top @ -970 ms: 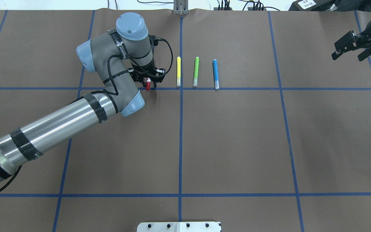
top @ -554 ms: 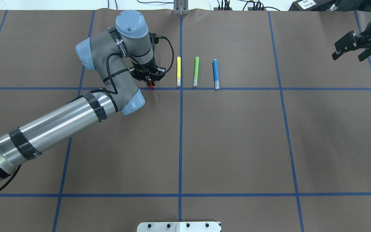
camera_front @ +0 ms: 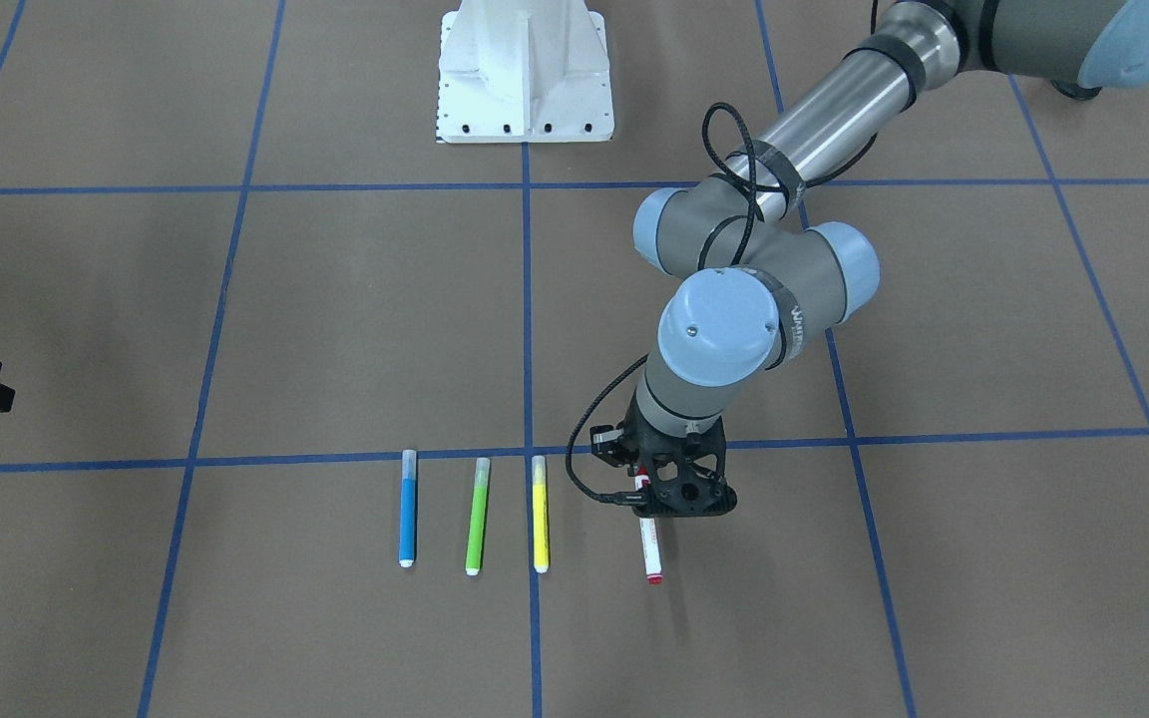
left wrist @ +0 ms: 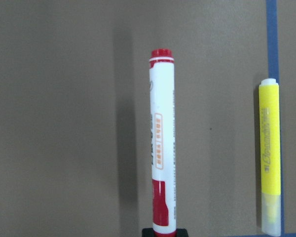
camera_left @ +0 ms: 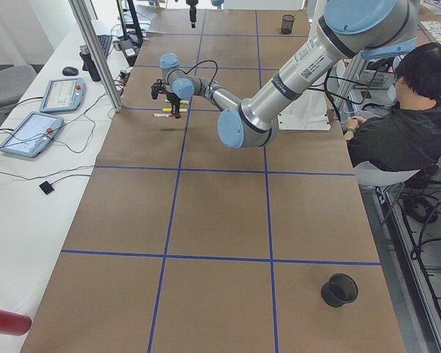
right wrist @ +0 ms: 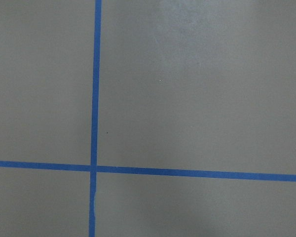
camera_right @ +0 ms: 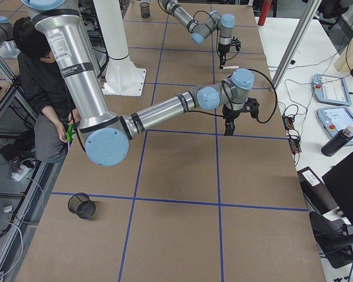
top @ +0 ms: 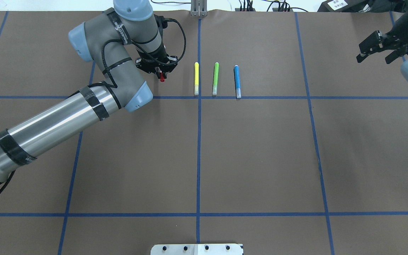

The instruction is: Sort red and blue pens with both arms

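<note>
The red pen (left wrist: 162,148), a white marker with red cap and red end, hangs level a little above the brown table, casting a shadow. My left gripper (top: 160,72) is shut on its red cap end, left of the row of pens. From the front the red pen (camera_front: 650,546) sticks out past the left gripper (camera_front: 672,491). The blue pen (top: 237,81) lies flat at the right end of that row, untouched, and also shows in the front view as the blue pen (camera_front: 408,509). My right gripper (top: 374,56) hovers open and empty at the far right.
A yellow pen (top: 196,78) and a green pen (top: 215,78) lie between the red and blue ones. Blue tape lines grid the table. Black mesh cups (camera_left: 339,290) stand near the table ends. A person (camera_left: 408,118) sits beside the robot base (camera_front: 525,110).
My left gripper has carried the red pen away from the blue tape line, toward the far edge. The right gripper has drifted slightly left. The other pens have not moved.
</note>
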Controlling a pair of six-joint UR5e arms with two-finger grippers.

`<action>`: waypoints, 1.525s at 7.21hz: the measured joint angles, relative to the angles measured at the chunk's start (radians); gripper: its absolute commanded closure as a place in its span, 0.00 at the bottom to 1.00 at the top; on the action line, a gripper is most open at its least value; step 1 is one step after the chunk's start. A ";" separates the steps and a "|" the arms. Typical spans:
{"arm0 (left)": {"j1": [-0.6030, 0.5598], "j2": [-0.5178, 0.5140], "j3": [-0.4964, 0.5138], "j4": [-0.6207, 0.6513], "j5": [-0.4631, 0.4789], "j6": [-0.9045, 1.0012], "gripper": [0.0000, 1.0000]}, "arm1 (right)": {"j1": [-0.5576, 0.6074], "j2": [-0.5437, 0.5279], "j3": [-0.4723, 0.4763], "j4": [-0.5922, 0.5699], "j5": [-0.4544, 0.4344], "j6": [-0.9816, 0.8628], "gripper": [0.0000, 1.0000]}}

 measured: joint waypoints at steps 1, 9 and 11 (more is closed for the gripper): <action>-0.040 0.022 -0.020 0.009 -0.039 0.001 1.00 | -0.055 0.045 -0.014 0.003 -0.040 0.079 0.01; -0.233 0.315 -0.415 0.227 -0.202 0.138 1.00 | -0.354 0.383 -0.393 0.256 -0.238 0.477 0.06; -0.236 0.317 -0.422 0.236 -0.201 0.145 1.00 | -0.405 0.441 -0.471 0.259 -0.290 0.478 0.09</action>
